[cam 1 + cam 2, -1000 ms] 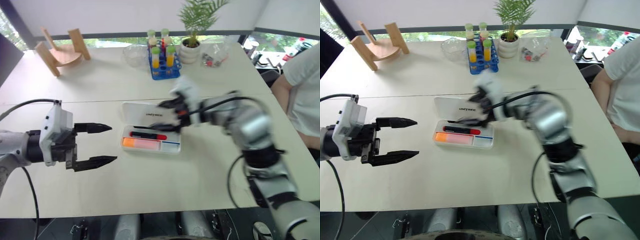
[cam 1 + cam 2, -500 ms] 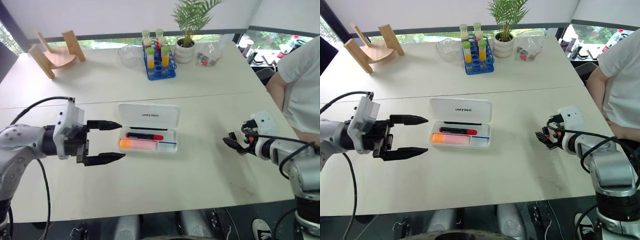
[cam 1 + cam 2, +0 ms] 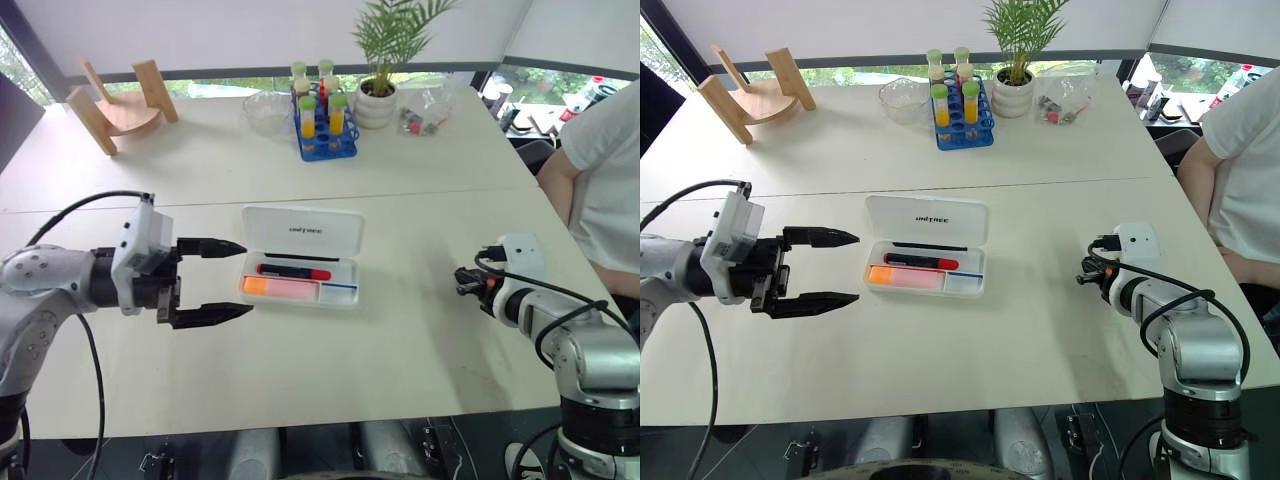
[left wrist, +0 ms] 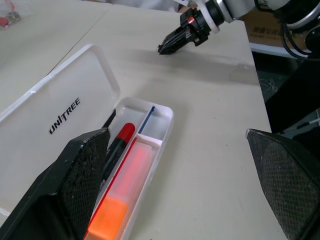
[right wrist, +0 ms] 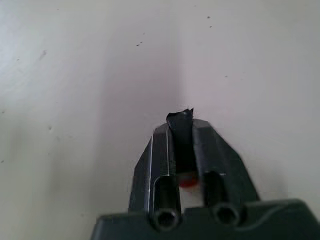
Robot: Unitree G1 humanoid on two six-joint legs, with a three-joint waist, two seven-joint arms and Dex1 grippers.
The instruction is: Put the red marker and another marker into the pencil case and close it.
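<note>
On the white table [image 3: 400,350] we see the pencil case [image 3: 300,264] lying open, its lid [image 3: 303,229] folded back flat on the far side with small black lettering on it. In the tray lie a thin black pen, along the lid-side wall, the red marker, and just beside it on the near side the pale pink marker [image 3: 281,289] with its orange cap towards our left. A thin blue pen [image 4: 146,119] sits in the small end compartment at the right of the tray. That makes two thick markers and two thin pens in the one case.

At the far edge we count one blue rack [image 3: 325,139] holding four tubes with green caps, at least two of them with orange liquid. Beside it stand one clear glass bowl [image 3: 266,110], whose contents we cannot make out, one white pot with a green plant [image 3: 378,100], and one clear bag [image 3: 428,112] with small red and dark bits inside. A wooden stand [image 3: 112,104] sits at the far left corner.

Our left gripper [image 3: 224,280] hovers just left of the case with its two black fingers spread wide, holding nothing. Our right gripper [image 3: 462,282] is well to the right of the case, low over bare table, its fingers pressed together; in the right wrist view a small dark scrap with a touch of red shows between them, and we cannot tell what it is. A person in a white shirt [image 3: 610,170] sits at the right edge.
</note>
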